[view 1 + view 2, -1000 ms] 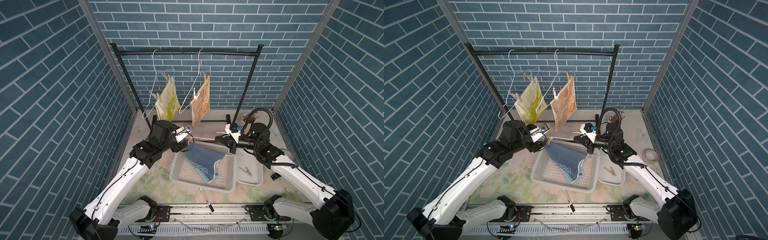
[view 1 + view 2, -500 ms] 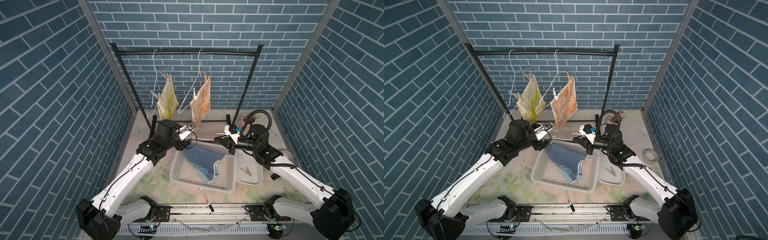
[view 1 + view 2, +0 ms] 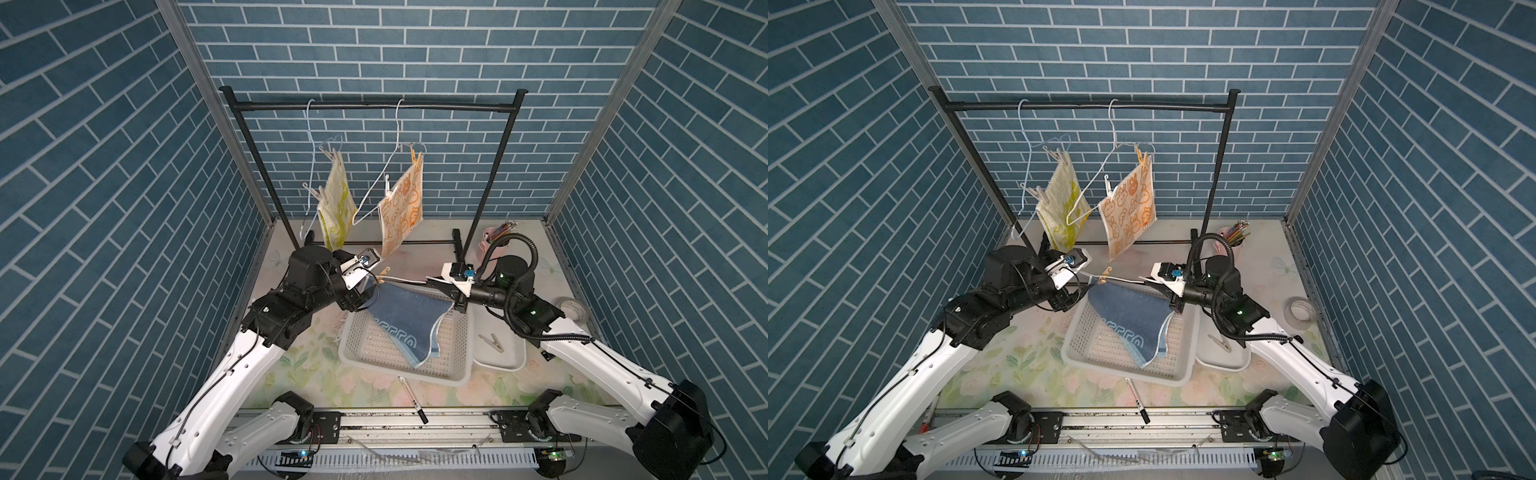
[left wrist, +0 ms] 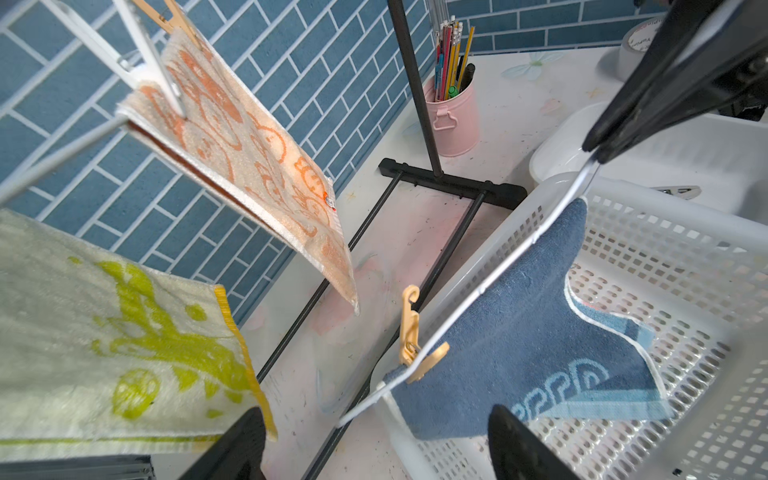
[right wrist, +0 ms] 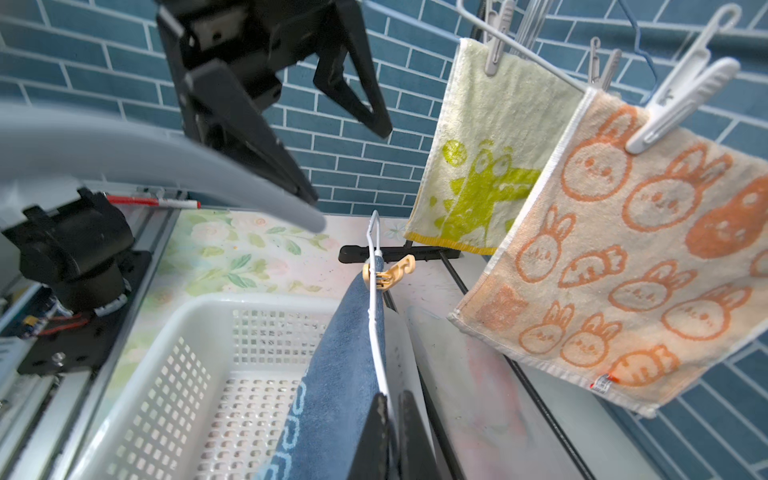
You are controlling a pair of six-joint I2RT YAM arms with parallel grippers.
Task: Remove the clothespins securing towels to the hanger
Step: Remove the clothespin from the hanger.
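Note:
My right gripper (image 5: 390,399) is shut on a white wire hanger (image 4: 498,274), holding it level above the basket. A blue towel (image 3: 405,320) droops from the hanger into the basket. A tan clothespin (image 4: 411,332) pins the towel's corner to the wire at the hanger's far end. My left gripper (image 4: 374,419) is open, its fingers standing to either side of that end, a little short of the clothespin (image 5: 388,272). On the rack hang a yellow towel (image 3: 336,203) and an orange towel (image 3: 403,208), each clipped to its own hanger by clothespins (image 5: 681,91).
Under the blue towel sits a white perforated basket (image 3: 467,332). Beside it, a white tray (image 3: 498,361) holds a loose clothespin (image 3: 491,341). The black rack (image 3: 374,107) spans the back. A pink pencil cup (image 3: 492,241), a tape roll (image 3: 573,309) and a marker (image 3: 411,399) lie around.
My left arm has shifted a little away from the hanger's free end and its jaws have spread wider. The right gripper has turned a little with the hanger.

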